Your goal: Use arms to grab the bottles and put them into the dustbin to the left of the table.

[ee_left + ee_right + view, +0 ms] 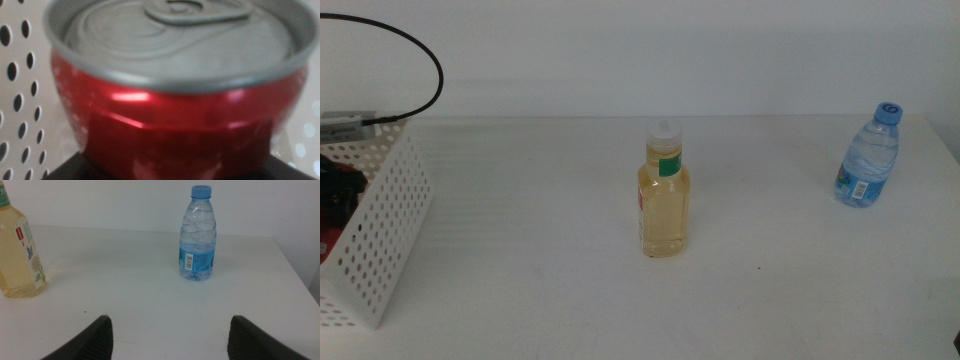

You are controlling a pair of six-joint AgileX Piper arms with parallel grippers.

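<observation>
one red can inside dustbin

Light is bright, even and diffuse in all three views; the white table and the wall behind it nearly merge. Shadows are faint: a soft one lies at the foot of the yellow bottle, another by the water bottle. The middle view is slightly soft and grainy. The left wrist view is heavily blurred, too close to focus: the can fills it, with smeared white highlights on its red side. The right wrist view is the sharpest; the bottle label shows clearly, while the near jaws are soft-edged.
</observation>
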